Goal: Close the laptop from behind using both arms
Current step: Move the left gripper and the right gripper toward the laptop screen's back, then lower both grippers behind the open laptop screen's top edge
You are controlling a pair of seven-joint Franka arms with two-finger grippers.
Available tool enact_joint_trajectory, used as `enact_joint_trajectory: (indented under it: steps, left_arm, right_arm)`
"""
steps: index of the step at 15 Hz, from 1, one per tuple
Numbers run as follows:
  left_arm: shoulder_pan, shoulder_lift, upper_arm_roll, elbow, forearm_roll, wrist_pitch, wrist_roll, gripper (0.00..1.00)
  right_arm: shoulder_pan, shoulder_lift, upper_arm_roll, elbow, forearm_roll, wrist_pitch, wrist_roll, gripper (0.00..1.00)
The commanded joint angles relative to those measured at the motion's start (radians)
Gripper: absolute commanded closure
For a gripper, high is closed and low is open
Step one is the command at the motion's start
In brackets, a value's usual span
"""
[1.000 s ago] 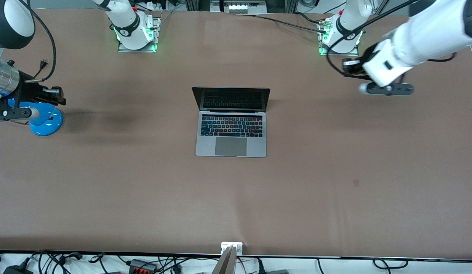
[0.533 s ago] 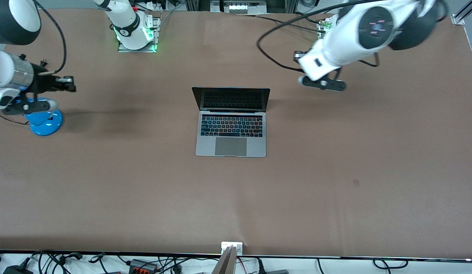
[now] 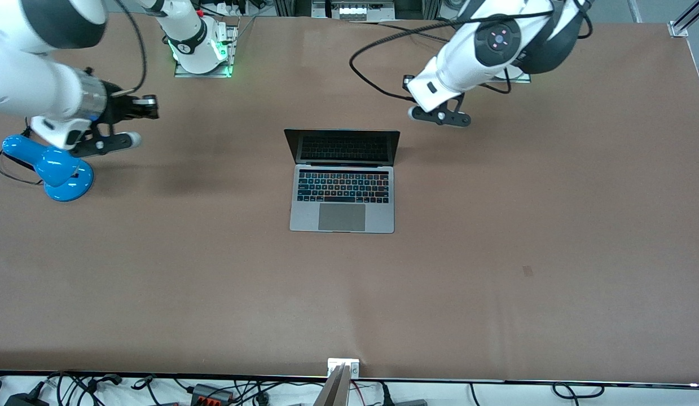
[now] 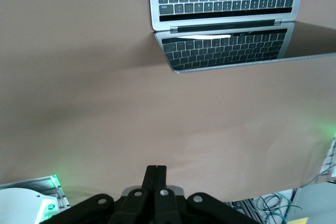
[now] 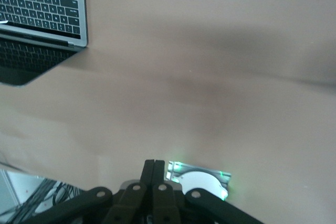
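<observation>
- Left wrist view: left gripper (image 4: 156, 174) is clenched on nothing, up over bare table (image 3: 496, 225) just off the lid's corner.
- Right gripper (image 3: 149, 107) clenched too, well apart, over the table near a blue lamp (image 3: 50, 169).
- Laptop (image 3: 342, 180) sits mid-table, wide open, so basically nothing's done yet.

Laptop (image 3: 342, 181) sitting open mid-table, lamp (image 3: 50, 169) lying toward right arm's end, both grippers (image 3: 410, 84) (image 3: 149, 107) hanging over bare table (image 3: 496, 254).

The brown tabletop (image 3: 496, 237) carries an open laptop (image 3: 342, 194) mid-table and a blue lamp (image 3: 56, 169) toward the right arm's end.
</observation>
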Motion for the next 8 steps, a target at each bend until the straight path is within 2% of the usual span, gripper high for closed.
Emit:
enact_joint_trajectory:
  steps: [1,4,8]
  left_arm:
    - [0.013,-0.050,-0.030,-0.057,-0.024,0.073,-0.002,0.99]
    - [0.016,-0.044,-0.045,-0.062,-0.026,0.107,-0.007,0.99]
    - [0.012,-0.009,-0.067,-0.128,-0.027,0.283,-0.007,1.00]
  right_arm:
    - [0.127,-0.150,-0.004,-0.241,0.012,0.163,0.143,1.00]
    - [0.275,-0.227,-0.004,-0.389,0.010,0.320,0.303,1.00]
    - [0.382,-0.208,-0.003,-0.436,0.012,0.470,0.386,1.00]
